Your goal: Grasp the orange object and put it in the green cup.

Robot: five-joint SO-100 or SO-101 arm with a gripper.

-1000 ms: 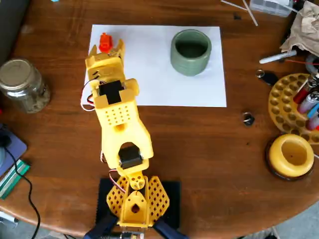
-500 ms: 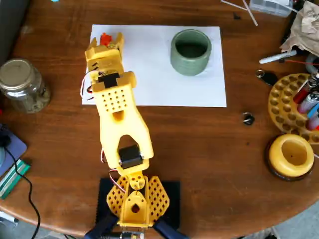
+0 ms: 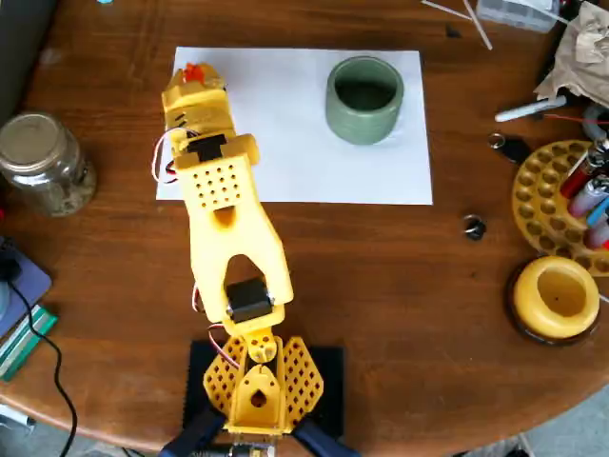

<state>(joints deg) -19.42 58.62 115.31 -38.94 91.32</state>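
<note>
The orange object [image 3: 196, 71] shows as a small orange-red bit at the far left of the white paper sheet [image 3: 314, 143], mostly hidden under the tip of my yellow arm. My gripper [image 3: 193, 81] is right over it; its fingers are covered by the arm's own body, so I cannot tell whether they are open or shut on it. The green cup [image 3: 364, 99] stands upright on the paper's right part, well to the right of the gripper, its dark inside showing nothing in it.
A glass jar [image 3: 44, 162] stands at the left. A round yellow holder [image 3: 559, 297] and a yellow perforated rack with pens [image 3: 561, 195] stand at the right. A small metal bit [image 3: 474, 227] lies on the wooden table [image 3: 400, 314].
</note>
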